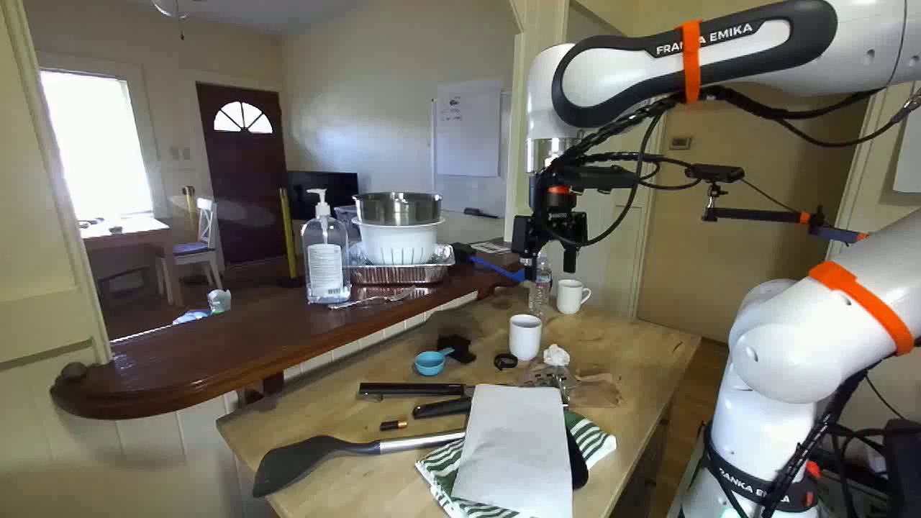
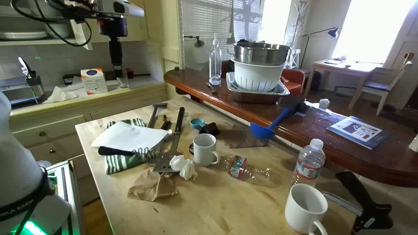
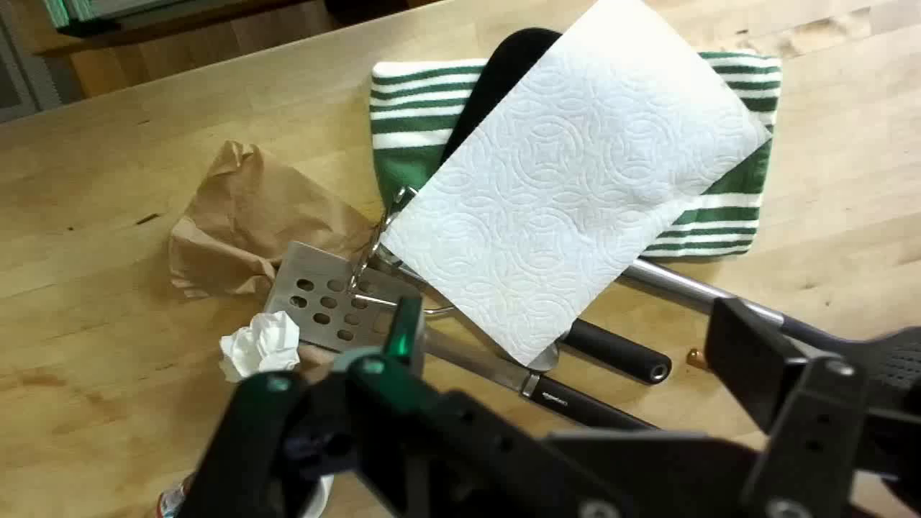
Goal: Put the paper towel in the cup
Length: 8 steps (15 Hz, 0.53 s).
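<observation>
The paper towel (image 3: 575, 173), a single embossed white sheet, lies spread over one green-and-white striped cloth (image 3: 421, 108) and across at least two black-handled utensils (image 3: 619, 352). Just past its edge is one slotted turner (image 3: 324, 306), with one crumpled white paper ball (image 3: 260, 345) against its head and one piece of brown paper (image 3: 252, 223) beside it. The nearer white mug (image 2: 204, 150) stands upright on the wooden table (image 2: 202, 209), apart from the towel; only its upper inner wall shows, the bottom hidden. A second white mug (image 2: 302, 212) stands farther off, its bottom also hidden. There are two clear plastic bottles, one upright bottle (image 2: 308, 164) just beside the second mug and one lying bottle (image 2: 253, 173) just beside the nearer one. One turquoise measuring cup (image 1: 430, 365) sits near the nearer mug. The gripper (image 1: 550, 268) hangs above the table, its two fingers (image 3: 748, 360) spread apart. On the raised counter (image 1: 230, 352), one foil tray (image 1: 399, 275) holds one white colander (image 1: 399, 243), which bears one steel bowl (image 1: 397, 210); one pump bottle (image 1: 326, 262) stands just beside the tray
</observation>
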Tool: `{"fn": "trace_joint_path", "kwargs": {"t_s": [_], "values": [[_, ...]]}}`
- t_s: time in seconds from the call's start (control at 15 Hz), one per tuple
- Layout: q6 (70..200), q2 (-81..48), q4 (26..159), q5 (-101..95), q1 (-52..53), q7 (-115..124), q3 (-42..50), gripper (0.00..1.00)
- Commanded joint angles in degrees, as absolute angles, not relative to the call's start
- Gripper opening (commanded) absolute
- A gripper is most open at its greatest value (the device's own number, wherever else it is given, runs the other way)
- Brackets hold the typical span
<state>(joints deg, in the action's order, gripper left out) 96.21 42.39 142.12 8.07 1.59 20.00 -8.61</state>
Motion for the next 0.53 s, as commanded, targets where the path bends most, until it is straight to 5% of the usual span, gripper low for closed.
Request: {"fn": "trace_joint_path", "kwargs": {"t_s": [0.0,0.47], "values": [[96.04,42.38,141.99,8.23,1.18,19.78,-8.89,1.0],[98.3,42.11,142.37,10.37,1.18,19.71,-7.77,1.0]]}}
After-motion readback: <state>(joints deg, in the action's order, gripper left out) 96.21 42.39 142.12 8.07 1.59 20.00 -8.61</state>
